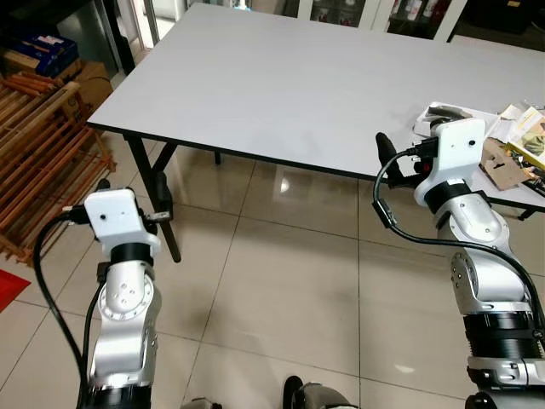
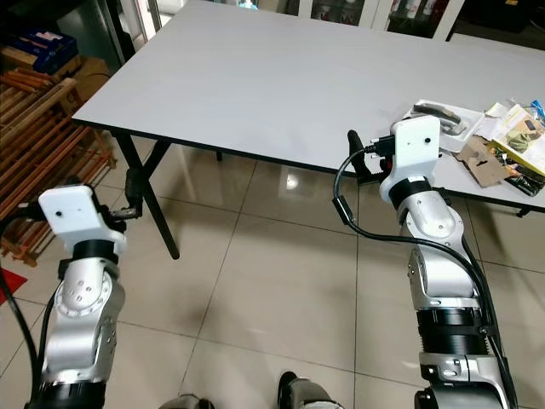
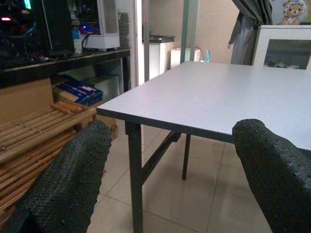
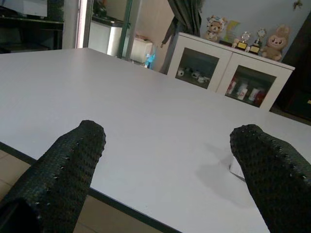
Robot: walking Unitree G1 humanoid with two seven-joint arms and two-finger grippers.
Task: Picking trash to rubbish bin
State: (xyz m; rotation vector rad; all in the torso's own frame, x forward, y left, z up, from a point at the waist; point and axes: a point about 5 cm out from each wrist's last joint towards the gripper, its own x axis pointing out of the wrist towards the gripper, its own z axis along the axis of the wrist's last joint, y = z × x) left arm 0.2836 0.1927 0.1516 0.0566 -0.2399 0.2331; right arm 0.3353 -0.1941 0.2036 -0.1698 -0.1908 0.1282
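Note:
Trash lies at the right end of the grey table (image 1: 281, 85): a crumpled brown paper (image 1: 502, 164), printed packets (image 1: 530, 129) and a white-grey tray-like piece (image 1: 447, 113). My right gripper (image 1: 400, 162) is raised at the table's front edge, just left of that pile. In the right wrist view its fingers (image 4: 68, 165) stand wide apart over the tabletop with nothing between them, so it is open. My left gripper (image 1: 160, 209) hovers above table height beside the table's left leg (image 3: 135, 184). It is also open and holds nothing.
A slatted wooden rack (image 1: 38, 153) stands on the floor at the left, with blue boxes (image 1: 43, 49) behind it. A white glass-door cabinet (image 4: 228, 73) with soft toys on top is beyond the table. Beige floor tiles (image 1: 281, 281) lie in front of me.

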